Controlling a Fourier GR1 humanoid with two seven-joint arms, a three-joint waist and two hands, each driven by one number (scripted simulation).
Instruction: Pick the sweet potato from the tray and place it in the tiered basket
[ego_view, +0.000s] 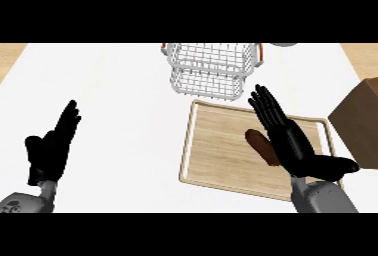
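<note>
Nearest us, our left hand (52, 145) rests open at the left of the counter (118, 100), fingers straight and together. Our right hand (289, 137) hangs over the wooden tray (189, 150), fingers likewise straight, holding nothing. The sweet potato (258, 144) lies on the tray, right against that hand's inner side. Just beyond the tray stands the tiered basket (210, 70). We judge two risks: curling in sideways could roll the potato away, and a low carry could catch the basket's wire rim.
</note>
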